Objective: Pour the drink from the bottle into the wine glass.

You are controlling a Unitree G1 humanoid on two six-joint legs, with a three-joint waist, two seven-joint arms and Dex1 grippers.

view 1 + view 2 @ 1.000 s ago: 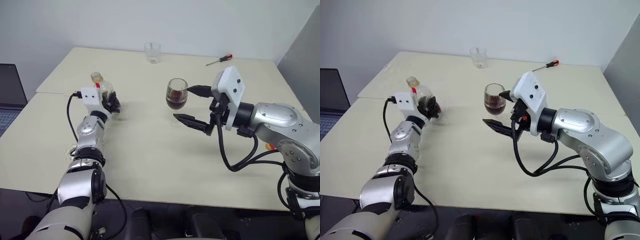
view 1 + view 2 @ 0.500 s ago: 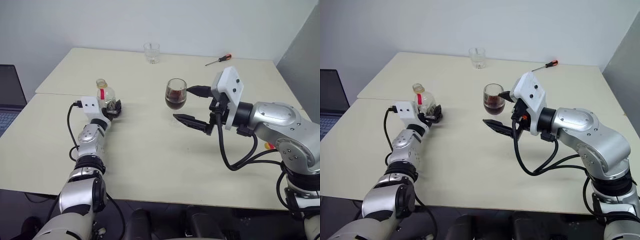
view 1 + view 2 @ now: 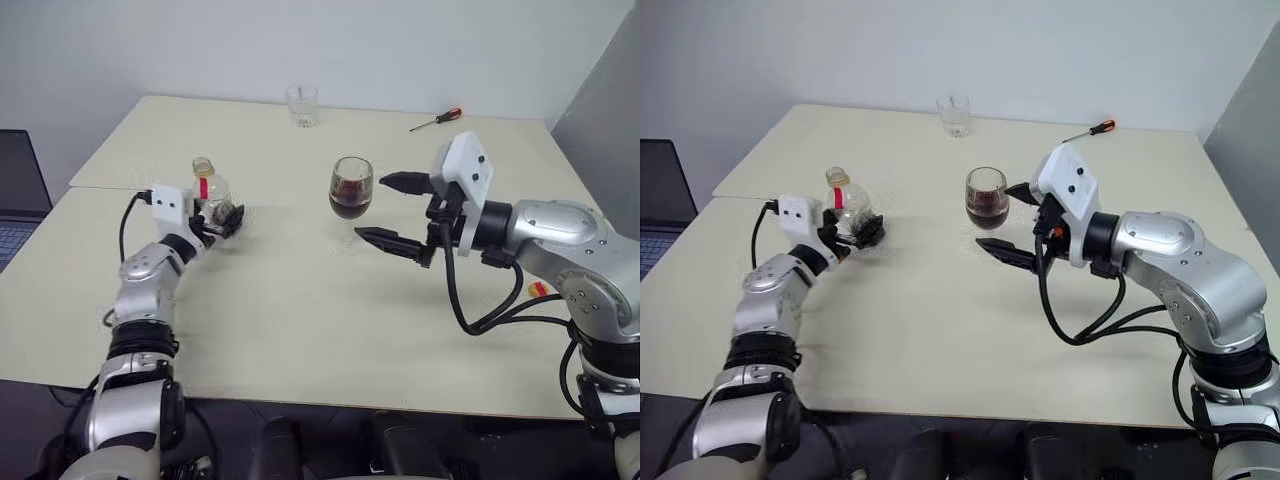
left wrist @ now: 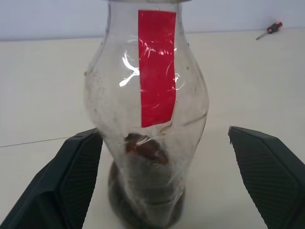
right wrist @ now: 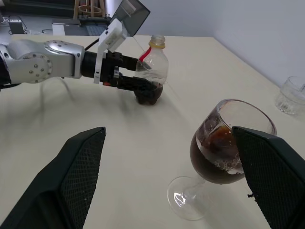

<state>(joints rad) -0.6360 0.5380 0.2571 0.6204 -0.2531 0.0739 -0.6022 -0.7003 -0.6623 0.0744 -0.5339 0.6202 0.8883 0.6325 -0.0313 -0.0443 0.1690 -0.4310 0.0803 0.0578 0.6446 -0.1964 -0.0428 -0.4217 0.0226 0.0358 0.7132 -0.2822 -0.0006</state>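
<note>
The bottle (image 3: 206,187) stands upright on the table's left half, clear with a red strip and a little dark drink at its bottom (image 4: 145,149). My left gripper (image 3: 866,231) is open, its fingers (image 4: 71,183) on either side of the bottle's lower body with gaps showing. The wine glass (image 3: 351,188) stands mid-table, its bowl about half full of dark drink (image 5: 215,164). My right gripper (image 3: 372,208) is open just right of the glass, one finger by the bowl, the other low near the foot, not touching.
A short clear tumbler (image 3: 302,104) stands at the table's far edge, and a red-handled screwdriver (image 3: 437,120) lies at the far right. A laptop (image 3: 15,190) sits beyond the left edge. A seam (image 3: 100,187) crosses the tabletop.
The bottle went from tilted in my left gripper to upright on the table. The left gripper opened, let go and drew back slightly. Right arm and glass stayed put.
</note>
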